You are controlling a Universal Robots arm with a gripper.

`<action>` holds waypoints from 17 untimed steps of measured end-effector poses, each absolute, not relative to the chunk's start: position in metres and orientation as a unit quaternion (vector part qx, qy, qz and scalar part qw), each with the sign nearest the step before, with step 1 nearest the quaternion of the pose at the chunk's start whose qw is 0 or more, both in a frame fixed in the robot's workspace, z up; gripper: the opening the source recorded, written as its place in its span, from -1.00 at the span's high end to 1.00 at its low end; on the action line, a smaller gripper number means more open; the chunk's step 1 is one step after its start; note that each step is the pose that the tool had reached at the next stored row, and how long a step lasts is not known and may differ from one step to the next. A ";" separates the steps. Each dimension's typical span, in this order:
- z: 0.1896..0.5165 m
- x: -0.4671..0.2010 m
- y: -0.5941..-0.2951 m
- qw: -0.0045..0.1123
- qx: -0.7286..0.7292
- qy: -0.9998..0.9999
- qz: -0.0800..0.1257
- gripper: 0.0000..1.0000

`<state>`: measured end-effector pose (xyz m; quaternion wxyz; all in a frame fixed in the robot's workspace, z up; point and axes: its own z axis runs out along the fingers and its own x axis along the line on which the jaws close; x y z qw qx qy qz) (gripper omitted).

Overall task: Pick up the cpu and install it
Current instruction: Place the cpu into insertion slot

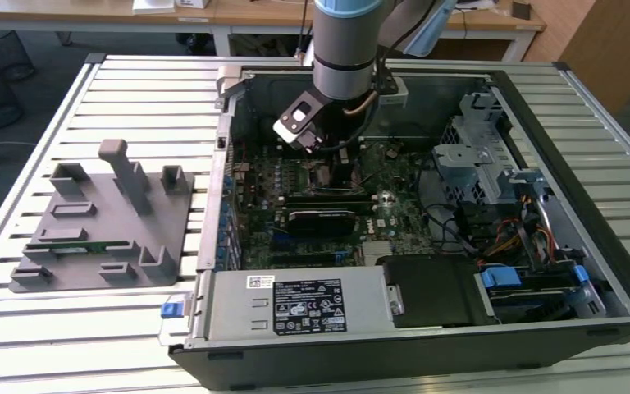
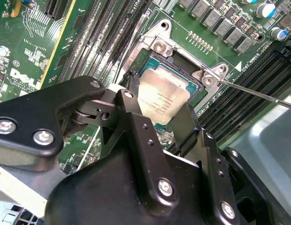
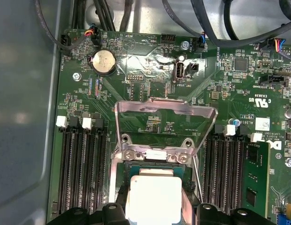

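**A:** Quick, where's the cpu (image 2: 162,98)?

**B:** Right at the open socket (image 2: 171,60), silver top up, in both wrist views. I can't tell if it's fully seated or just above.

**A:** Gripper?

**B:** The gripper (image 2: 159,115) is clamped on it, with black fingers (image 2: 136,119) on two opposite edges.

**A:** Tips for this step?

**B:** My call is to hold the chip flat and square to the socket frame. Go straight down, with no sideways slide and no pressing, since the contacts underneath likely damage easily. The load plate (image 3: 164,110) stands open on its hinge, tilted away from the fingers, so there's room. The thin lever (image 2: 258,93) runs off to one side, near one finger, and could snag.

**A:** Arm pose?

**B:** The arm (image 1: 343,49) drops near vertical into the case (image 1: 622,271), at the far part in the exterior view. The wrist sits low over the motherboard (image 3: 150,65), with the tool pointing down at the board.
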<state>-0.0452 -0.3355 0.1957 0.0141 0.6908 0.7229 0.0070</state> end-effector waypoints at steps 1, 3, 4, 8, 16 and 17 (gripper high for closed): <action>0.196 -0.045 -0.335 0.014 0.691 0.723 0.007 -0.05; 0.196 -0.045 -0.335 0.014 0.691 0.723 0.007 -0.07; 0.196 -0.045 -0.335 0.014 0.691 0.723 0.007 -0.07; 0.196 -0.045 -0.335 0.014 0.691 0.723 0.007 -0.20; 0.196 -0.045 -0.334 0.014 0.691 0.723 0.007 -0.20; 0.196 -0.045 -0.334 0.014 0.691 0.723 0.007 -0.20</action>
